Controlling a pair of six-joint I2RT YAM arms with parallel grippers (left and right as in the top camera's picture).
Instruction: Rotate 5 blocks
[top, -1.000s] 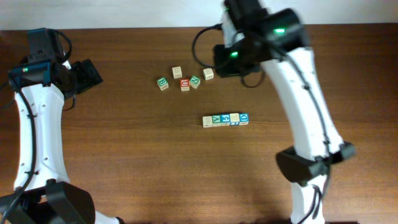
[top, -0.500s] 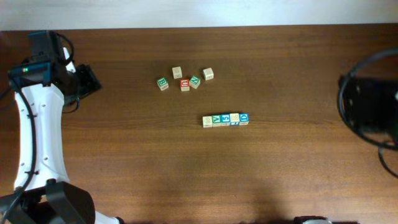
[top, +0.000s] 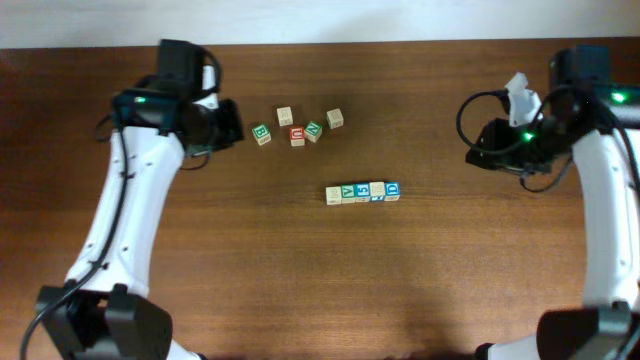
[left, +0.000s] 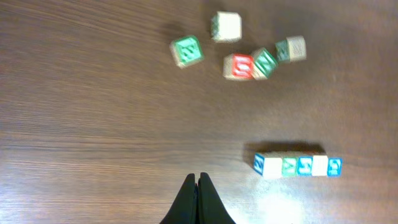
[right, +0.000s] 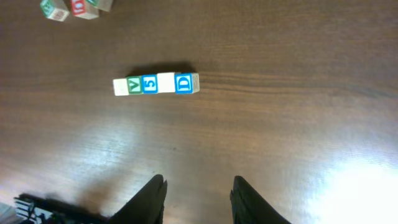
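Hovering away from the blocks (top: 363, 191), my left end effector (left: 197, 178) is pressed together, my right end effector (right: 199, 182) spread for reaching.

Table (top: 300, 290) with block row (top: 362, 192), loose cubes (top: 296, 134)
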